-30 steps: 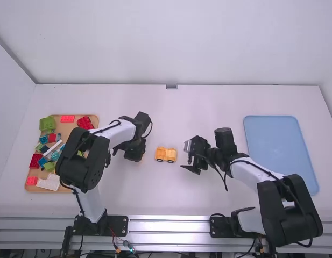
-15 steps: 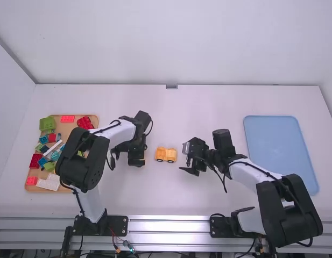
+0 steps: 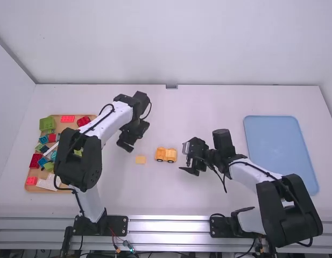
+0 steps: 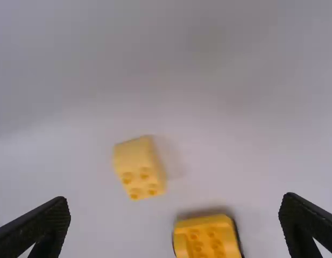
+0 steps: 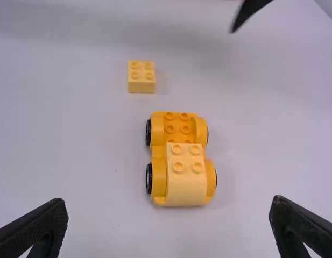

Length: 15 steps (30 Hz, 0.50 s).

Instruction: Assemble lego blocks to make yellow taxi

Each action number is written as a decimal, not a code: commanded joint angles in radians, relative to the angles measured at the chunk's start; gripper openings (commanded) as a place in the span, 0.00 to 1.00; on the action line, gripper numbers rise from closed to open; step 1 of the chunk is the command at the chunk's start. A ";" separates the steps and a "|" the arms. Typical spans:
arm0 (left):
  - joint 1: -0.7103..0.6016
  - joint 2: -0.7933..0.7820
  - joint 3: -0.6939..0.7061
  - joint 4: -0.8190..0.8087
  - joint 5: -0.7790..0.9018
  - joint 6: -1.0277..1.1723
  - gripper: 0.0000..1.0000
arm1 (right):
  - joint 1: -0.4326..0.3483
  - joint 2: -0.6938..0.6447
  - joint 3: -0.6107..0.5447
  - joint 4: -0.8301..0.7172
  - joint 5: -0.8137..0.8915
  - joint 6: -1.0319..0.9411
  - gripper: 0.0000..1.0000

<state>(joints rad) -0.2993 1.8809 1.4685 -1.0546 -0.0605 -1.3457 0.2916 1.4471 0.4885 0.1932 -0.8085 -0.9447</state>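
Left wrist view, yel. car [image 4: 206, 239] cut off at btm, L gripper [image 3: 134, 137] spread, empty

White table [image 3: 209, 107], brown tray [image 3: 68, 128], yellow block [image 3: 140, 159], yellow car [image 3: 166, 155], blue tray [image 3: 278, 145]

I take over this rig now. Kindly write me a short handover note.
Left gripper: open, empty, near the loose pale yellow plastic block.
Right gripper: open, empty, beside the orange-yellow car base with black wheels.
Parts: car base and loose block stand apart on the white table; mixed coloured blocks lie on the brown tray.
Done: one pale yellow block sits on the base.
Left: probably attach the loose block.
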 commanded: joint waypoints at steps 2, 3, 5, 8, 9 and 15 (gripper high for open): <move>-0.002 -0.015 0.087 0.007 -0.085 0.740 0.99 | 0.001 -0.016 -0.005 0.005 -0.013 0.006 0.99; -0.002 -0.015 0.092 0.014 -0.098 0.817 0.99 | 0.001 -0.016 -0.005 0.005 -0.013 0.006 0.99; -0.002 -0.015 0.096 0.015 -0.112 1.137 0.99 | 0.001 -0.016 -0.005 0.006 -0.013 0.006 0.98; -0.002 -0.015 0.095 0.035 -0.115 1.421 0.99 | 0.001 -0.016 -0.005 0.007 -0.013 0.006 0.99; -0.002 -0.015 0.095 0.055 -0.113 1.478 0.99 | 0.001 -0.016 -0.005 0.008 -0.013 0.006 0.99; 0.014 -0.015 0.071 0.121 -0.005 1.958 0.99 | 0.001 -0.016 -0.005 0.009 -0.005 0.006 0.98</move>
<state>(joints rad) -0.2962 1.8809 1.5593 -0.9295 -0.1268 0.2539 0.2916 1.4471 0.4885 0.2005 -0.8078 -0.9424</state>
